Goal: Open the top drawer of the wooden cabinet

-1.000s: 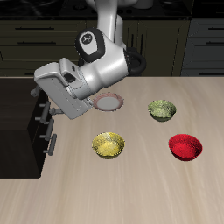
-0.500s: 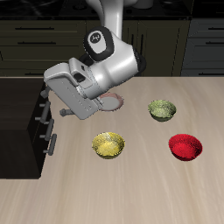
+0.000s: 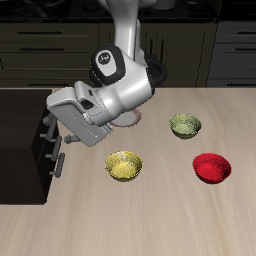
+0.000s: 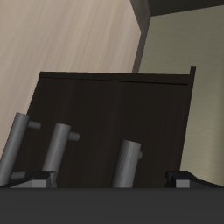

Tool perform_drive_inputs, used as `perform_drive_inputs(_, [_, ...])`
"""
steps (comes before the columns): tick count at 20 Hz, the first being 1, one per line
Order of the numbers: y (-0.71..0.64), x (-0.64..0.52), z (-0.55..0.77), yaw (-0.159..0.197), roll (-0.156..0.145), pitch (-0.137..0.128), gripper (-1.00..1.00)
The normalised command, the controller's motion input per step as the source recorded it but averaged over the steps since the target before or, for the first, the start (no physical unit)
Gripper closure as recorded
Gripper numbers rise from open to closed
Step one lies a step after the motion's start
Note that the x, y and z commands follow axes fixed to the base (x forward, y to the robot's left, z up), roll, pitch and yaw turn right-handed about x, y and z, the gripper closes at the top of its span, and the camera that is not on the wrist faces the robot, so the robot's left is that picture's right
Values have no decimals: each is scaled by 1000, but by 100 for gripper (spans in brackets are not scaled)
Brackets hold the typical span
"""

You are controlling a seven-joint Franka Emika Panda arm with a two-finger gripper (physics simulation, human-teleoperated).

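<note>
Looking from outside, I see my gripper tilted beside the wooden cabinet at the table's edge, near its grey handles; the yellow bowl, green bowl and red bowl sit apart on the table. My wrist camera shows the cabinet front and three handle bars (close up); the top drawer looks shut. My fingers are spread open.

The wooden cabinet fills most of the frame, its dark brown front facing the camera. Three grey metal bar handles stand out from it side by side (which drawer each serves cannot be told). Pale wooden table lies beyond.
</note>
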Motion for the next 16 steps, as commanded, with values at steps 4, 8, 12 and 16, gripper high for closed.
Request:
perform_drive_inputs(4, [9, -38, -227, 12, -9, 33, -100])
perform_drive_inputs(8, [-92, -78, -229, 1, -33, 38, -100])
perform_drive_inputs(12, [-276, -168, -315, 7, -64, 69, -100])
perform_drive_inputs(16, [-216, -169, -27, -8, -26, 2, -100])
